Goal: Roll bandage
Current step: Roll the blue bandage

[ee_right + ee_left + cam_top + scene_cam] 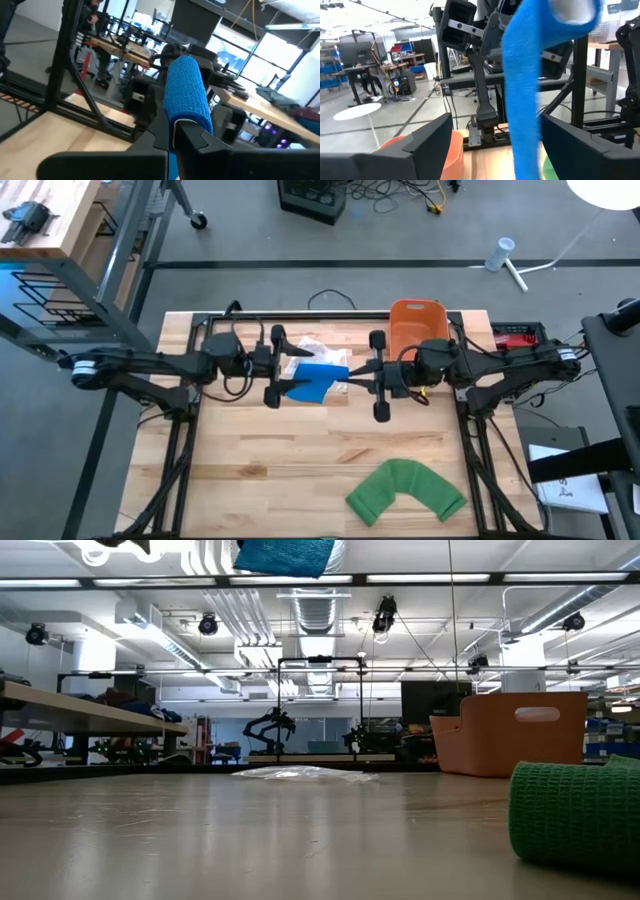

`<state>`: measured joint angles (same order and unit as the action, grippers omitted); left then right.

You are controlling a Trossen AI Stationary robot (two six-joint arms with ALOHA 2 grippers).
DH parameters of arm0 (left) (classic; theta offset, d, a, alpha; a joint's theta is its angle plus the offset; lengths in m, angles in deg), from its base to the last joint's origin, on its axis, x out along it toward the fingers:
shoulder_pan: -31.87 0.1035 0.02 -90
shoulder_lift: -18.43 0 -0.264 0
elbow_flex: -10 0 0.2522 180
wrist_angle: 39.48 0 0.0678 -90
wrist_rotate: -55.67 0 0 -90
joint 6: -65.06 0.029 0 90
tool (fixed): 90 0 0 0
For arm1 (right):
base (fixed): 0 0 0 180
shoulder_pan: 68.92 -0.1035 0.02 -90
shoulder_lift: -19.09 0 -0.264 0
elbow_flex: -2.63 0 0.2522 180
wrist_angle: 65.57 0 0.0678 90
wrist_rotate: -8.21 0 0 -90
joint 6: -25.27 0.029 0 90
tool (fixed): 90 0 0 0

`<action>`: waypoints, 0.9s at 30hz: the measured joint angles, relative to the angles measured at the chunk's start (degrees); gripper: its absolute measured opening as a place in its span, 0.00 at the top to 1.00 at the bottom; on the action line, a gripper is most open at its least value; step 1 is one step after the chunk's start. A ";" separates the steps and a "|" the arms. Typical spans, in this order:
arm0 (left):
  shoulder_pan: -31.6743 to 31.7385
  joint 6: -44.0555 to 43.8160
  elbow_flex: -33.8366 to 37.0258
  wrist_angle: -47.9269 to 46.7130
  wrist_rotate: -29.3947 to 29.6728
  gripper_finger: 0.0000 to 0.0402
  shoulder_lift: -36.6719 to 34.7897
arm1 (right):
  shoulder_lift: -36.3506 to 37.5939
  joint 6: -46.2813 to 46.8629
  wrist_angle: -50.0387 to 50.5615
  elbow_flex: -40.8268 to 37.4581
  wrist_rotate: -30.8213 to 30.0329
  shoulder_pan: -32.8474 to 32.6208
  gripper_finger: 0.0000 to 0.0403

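Bandage roll, blue (pixel 318 381), held mid-air over tabletop (pixel 260 470) centre, between both arms. Right gripper (pixel 175 131): jaws clamped tight on roll end, cylinder poking up past them. Left gripper (pixel 492 135): jaws wide apart, loose blue tail hanging between them, no grip on it as far as visible. Judged roughly mid-task: part wound into neat cylinder, tail not yet wrapped. Left to do, prob.: re-catch tail w/ left, wind remainder, set down. Green bandage (pixel 405 490) lying curved near front edge, unrolled-looking, maybe next. Orange bin (pixel 415 322) at back, clear wrapper (pixel 318 348) under arms.
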<state>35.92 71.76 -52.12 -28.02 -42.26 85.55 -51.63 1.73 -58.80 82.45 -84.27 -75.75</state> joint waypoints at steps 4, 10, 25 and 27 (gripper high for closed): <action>0.00 1.16 -1.40 2.25 -0.20 0.34 2.65 | 0.00 1.73 0.71 0.00 0.17 -0.02 1.00; -0.15 1.53 -3.93 1.66 -0.18 0.56 5.25 | 0.00 4.57 1.43 -0.02 5.36 0.00 1.00; -0.15 10.81 -10.58 -8.14 2.82 1.00 -2.79 | -0.74 10.17 13.72 -0.04 10.08 0.00 1.00; -0.17 11.51 -12.81 -9.56 2.78 1.00 -2.83 | -1.63 10.24 13.79 -0.04 12.09 0.00 1.00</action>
<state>35.75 83.27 -64.93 -37.58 -39.48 82.72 -53.26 11.97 -45.01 82.41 -72.18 -75.75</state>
